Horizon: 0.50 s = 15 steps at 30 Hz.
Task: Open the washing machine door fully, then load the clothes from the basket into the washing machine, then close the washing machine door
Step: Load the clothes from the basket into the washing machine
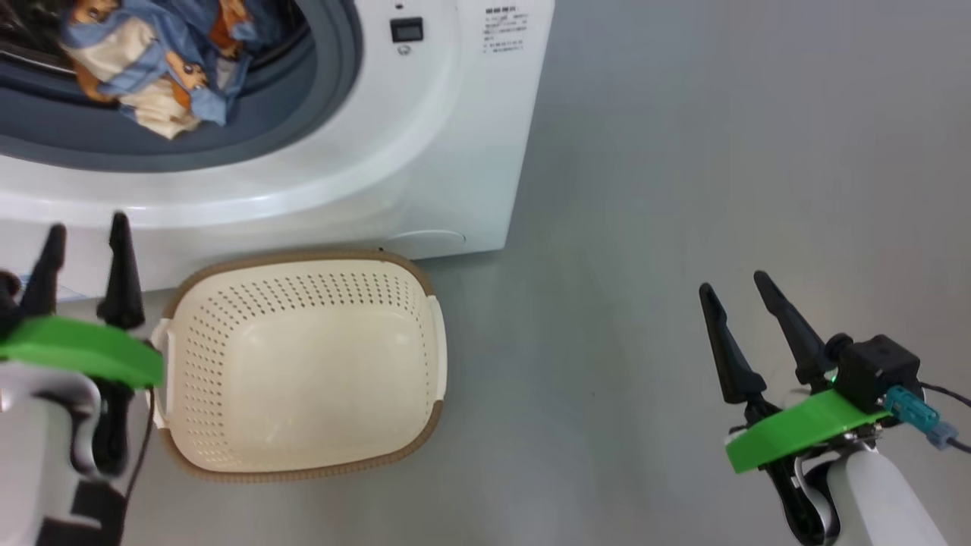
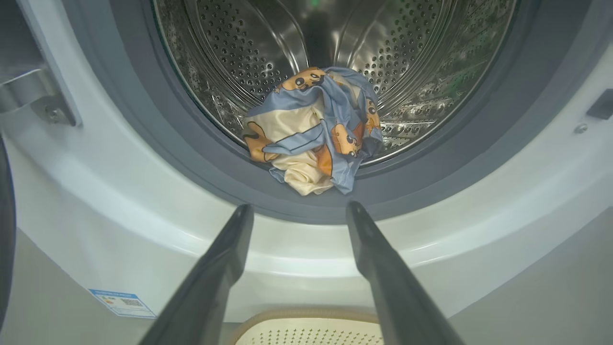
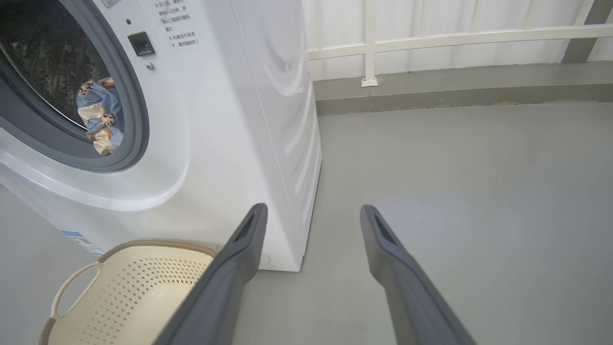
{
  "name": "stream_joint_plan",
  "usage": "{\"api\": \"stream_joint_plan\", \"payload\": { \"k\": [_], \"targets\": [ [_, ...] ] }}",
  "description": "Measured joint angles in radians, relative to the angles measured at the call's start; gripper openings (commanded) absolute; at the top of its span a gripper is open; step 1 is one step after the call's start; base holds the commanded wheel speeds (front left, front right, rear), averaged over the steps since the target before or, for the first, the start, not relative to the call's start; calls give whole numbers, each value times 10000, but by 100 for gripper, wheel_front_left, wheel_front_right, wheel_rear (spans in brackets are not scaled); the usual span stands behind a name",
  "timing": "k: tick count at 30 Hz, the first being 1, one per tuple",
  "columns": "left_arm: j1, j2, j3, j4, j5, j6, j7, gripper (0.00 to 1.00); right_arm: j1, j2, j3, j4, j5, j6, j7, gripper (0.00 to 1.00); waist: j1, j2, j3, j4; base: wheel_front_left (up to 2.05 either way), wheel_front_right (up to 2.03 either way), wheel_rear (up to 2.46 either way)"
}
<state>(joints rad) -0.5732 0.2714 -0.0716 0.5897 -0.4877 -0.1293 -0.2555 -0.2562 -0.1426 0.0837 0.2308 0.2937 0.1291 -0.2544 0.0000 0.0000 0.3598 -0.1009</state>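
Observation:
The white washing machine stands with its mouth uncovered. Blue and cream clothes lie at the front of the steel drum, partly over the grey rubber ring; they also show as clothes and clothes. The cream basket sits on the floor before the machine with nothing in it. My left gripper is open just left of the basket, pointing at the drum mouth. My right gripper is open over bare floor to the right. A dark sliver of the washing machine door lies at the left edge.
Grey floor stretches to the right of the machine. A white railing and low kerb run along the far wall. The door hinge bracket is on the machine's left side.

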Motion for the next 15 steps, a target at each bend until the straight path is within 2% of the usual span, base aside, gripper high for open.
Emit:
{"api": "stream_joint_plan", "payload": {
  "k": [15],
  "targets": [
    [2854, -410, 704, -1455, 642, 0, 0, 100, 1083, -251, -79, 186, 169, 0, 0, 100, 0, 0, -1464, 310, 0, 0, 0]
  ]
}}
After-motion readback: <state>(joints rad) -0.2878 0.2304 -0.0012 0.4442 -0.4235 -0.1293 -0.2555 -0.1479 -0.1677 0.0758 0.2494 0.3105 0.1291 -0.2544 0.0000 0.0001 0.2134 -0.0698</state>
